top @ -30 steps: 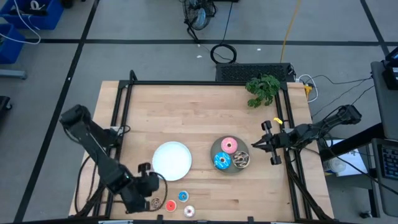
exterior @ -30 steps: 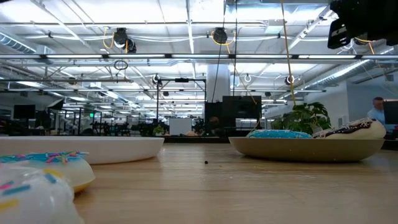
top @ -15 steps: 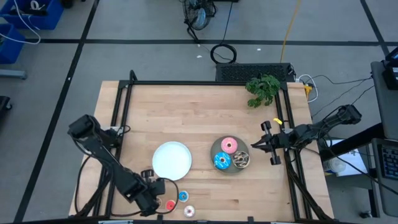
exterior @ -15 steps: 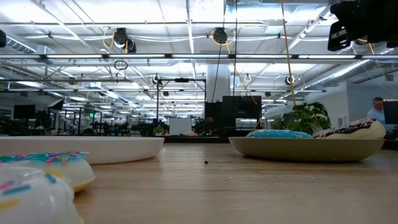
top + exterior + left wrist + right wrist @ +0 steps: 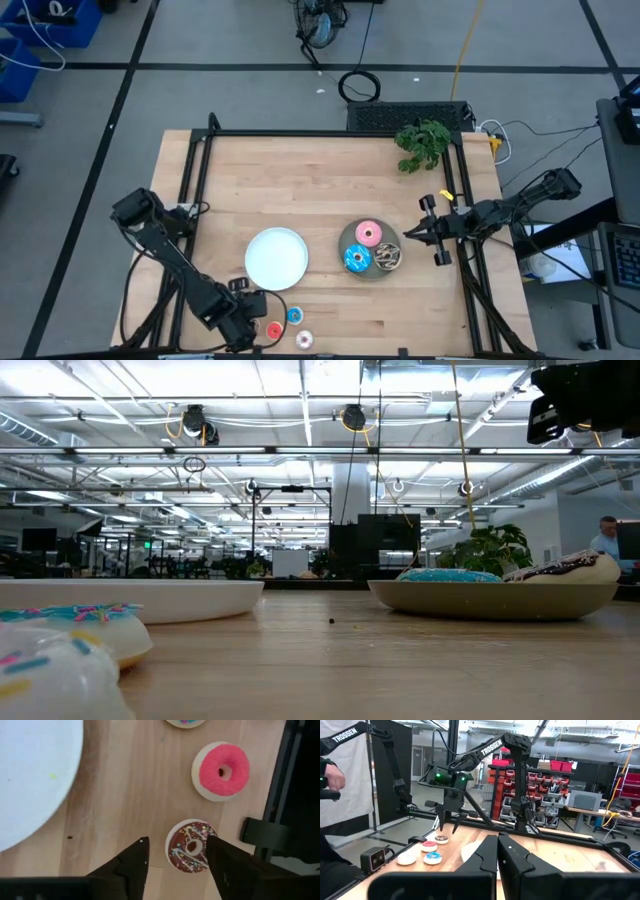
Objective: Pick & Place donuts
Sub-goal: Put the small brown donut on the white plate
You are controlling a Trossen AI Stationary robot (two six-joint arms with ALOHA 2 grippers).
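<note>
My left gripper [image 5: 177, 840] hangs open near the table's near-left corner [image 5: 248, 322], fingers pointing down. A tiny brown sprinkled donut [image 5: 192, 851] lies flat on the wood below it, between the fingertips and untouched. Beside it lie tiny red-orange [image 5: 221, 770], blue [image 5: 294, 315] and whitish [image 5: 304, 339] donuts. The grey plate [image 5: 345, 240] holds the larger pink [image 5: 368, 234], blue-sprinkled [image 5: 356, 259] and dark brown [image 5: 388, 257] donuts. My right gripper [image 5: 425, 235] waits shut at the table's right side, just right of the grey plate.
A white plate [image 5: 277, 258] sits left of the grey plate, close to the tiny donuts. A green plant [image 5: 423, 142] lies at the far right. The black frame rail [image 5: 280, 775] runs along the near edge. A person's hand [image 5: 330, 775] shows beyond the table.
My left gripper has moved toward the table's near edge and a little right, ending over the tiny brown donut. The donuts and plates have stayed where they were.
</note>
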